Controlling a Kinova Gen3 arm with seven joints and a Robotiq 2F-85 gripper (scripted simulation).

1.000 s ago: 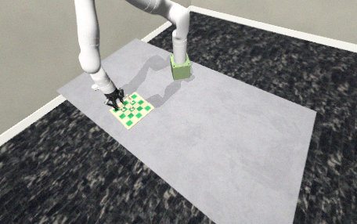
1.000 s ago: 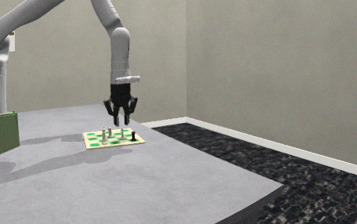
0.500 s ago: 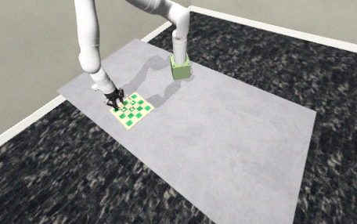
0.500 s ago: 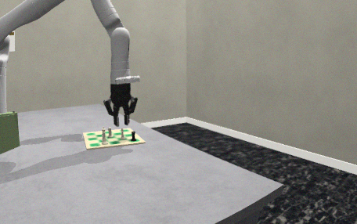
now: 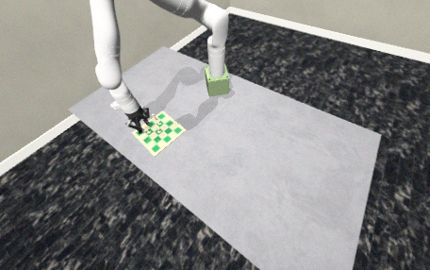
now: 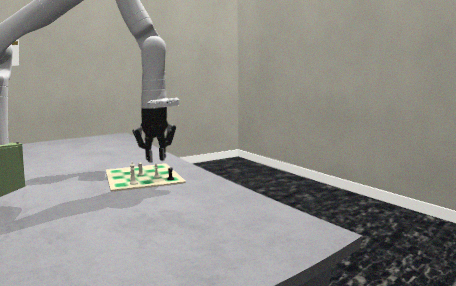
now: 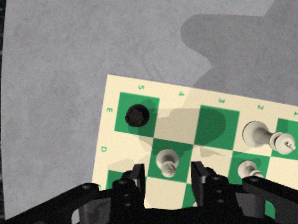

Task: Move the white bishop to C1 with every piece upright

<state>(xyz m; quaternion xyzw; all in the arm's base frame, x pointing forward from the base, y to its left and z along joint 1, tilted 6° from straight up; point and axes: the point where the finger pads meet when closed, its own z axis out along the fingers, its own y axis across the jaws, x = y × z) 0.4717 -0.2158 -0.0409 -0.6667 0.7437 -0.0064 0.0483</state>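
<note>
A small green and cream chessboard [image 5: 155,149] [image 6: 150,183] [image 7: 108,137] lies on the grey table. My gripper [image 5: 138,125] [image 6: 155,154] [image 7: 168,175] hangs a little above the board's edge with its fingers partly open and nothing between them. In the wrist view a white piece [image 7: 166,157] [image 6: 156,171] stands straight below the gap between the fingers; I cannot tell for sure that it is the bishop. Other white pieces [image 7: 256,133] [image 6: 132,174] stand upright further along the board. A black pawn [image 7: 137,116] [image 6: 170,173] stands on a corner square.
The arm's green base block [image 5: 217,81] [image 6: 10,167] stands at the back of the table. The board sits near the table's edge [image 5: 101,137], with dark carpet beyond.
</note>
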